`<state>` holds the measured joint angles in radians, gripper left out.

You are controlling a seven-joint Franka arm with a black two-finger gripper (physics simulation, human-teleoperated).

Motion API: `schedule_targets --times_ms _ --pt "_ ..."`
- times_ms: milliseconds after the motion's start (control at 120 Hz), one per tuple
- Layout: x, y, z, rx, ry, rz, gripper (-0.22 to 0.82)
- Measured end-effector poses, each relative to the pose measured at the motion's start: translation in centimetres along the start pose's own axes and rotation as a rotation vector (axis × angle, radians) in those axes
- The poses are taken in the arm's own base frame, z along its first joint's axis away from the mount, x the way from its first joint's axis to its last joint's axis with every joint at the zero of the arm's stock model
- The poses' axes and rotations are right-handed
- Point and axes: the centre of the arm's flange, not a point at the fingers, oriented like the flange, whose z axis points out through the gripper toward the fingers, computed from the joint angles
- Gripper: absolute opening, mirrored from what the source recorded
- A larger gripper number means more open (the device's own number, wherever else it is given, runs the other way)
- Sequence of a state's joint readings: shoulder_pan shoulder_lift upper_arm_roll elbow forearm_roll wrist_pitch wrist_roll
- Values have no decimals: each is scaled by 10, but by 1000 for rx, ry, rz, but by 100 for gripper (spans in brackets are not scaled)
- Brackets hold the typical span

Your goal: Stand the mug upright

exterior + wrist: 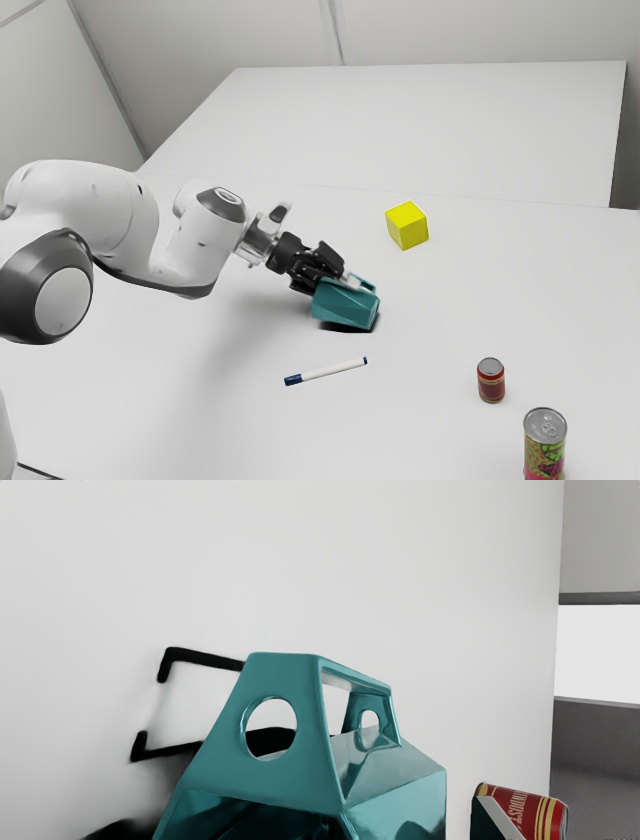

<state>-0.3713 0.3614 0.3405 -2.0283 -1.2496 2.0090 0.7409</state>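
The teal faceted mug (345, 304) lies on its side on the table in the exterior view, its handle uppermost. My gripper (342, 281) reaches down at a slant from the exterior view's left and meets the mug's upper side, close to the handle. Whether it holds the mug is hidden. From the hand, the mug (270, 785) appears with its dark, hollow mouth facing the camera and its pierced handle rising above the body.
A yellow cube (407, 226) sits beyond the mug. The white marker (328, 372) lies on the nearer side. Toward the exterior view's lower right stand a small red can (490, 381) and a taller colourful can (545, 445). The red can (535, 812) also appears beside the mug from the hand.
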Motion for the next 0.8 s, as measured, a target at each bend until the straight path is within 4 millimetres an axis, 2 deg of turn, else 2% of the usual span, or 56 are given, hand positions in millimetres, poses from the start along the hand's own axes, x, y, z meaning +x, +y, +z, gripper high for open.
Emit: schedule_targets --times_ms 83,233,308,433,525,617,683,800 --pt "0 0 0 -1 1 11 1" --pt "1 7 -2 4 4 44 -7" --pt "3 21 -11 3 17 78 -12" --pt "5 57 -35 52 23 185 -13" --pt "2 86 -60 166 -11 302 -14" --pt "-1 104 -81 347 -84 422 -15" --pt "0 105 -92 485 -141 483 -16" --pt "1 95 -101 677 -229 539 -17"
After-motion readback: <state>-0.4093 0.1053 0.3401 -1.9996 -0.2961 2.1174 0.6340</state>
